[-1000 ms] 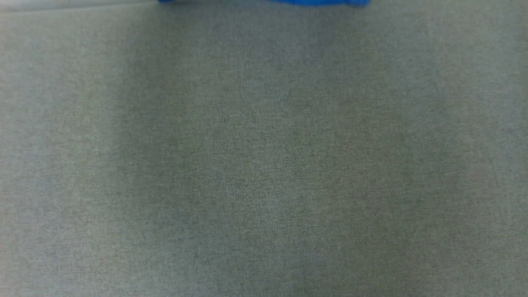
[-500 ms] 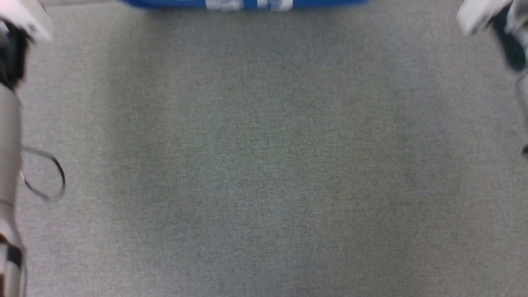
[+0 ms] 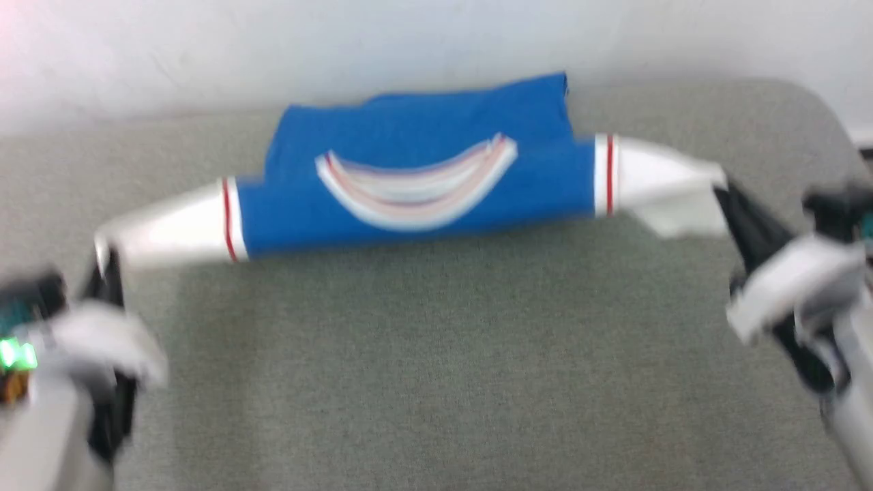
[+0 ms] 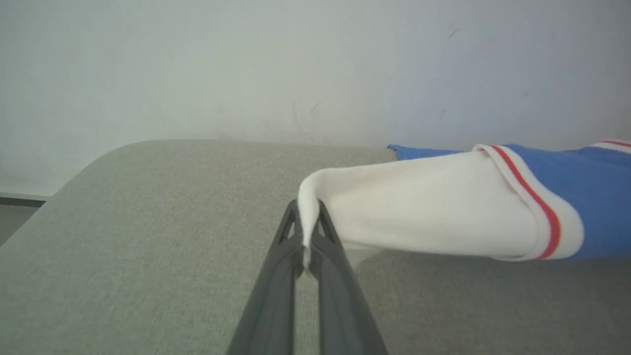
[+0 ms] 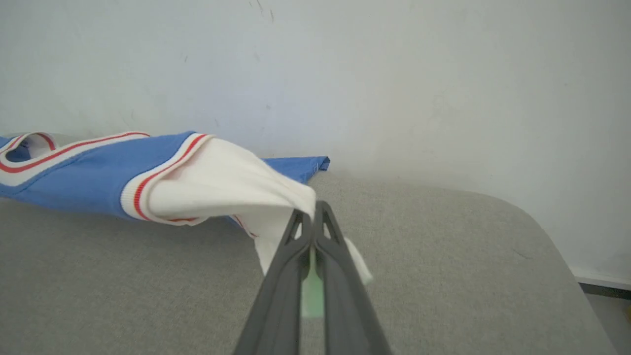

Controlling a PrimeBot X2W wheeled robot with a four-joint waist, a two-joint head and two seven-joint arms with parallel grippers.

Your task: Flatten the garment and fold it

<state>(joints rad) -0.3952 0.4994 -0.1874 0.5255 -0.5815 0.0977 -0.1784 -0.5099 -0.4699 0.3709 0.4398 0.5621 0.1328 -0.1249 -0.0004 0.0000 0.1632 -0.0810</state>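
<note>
left gripper & right gripper each pinch a white sleeve tip; garment stretched btwn them at grey table far side. thin pinch may slip if pulled tighter.

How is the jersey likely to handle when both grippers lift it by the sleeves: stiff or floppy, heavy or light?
Probably floppy: the right sleeve crumples and droops below the right gripper. Probably light: fingertip pinches by it and the left gripper hold the jersey partly raised. It might slip, as each pinch catches only a sleeve edge.
</note>
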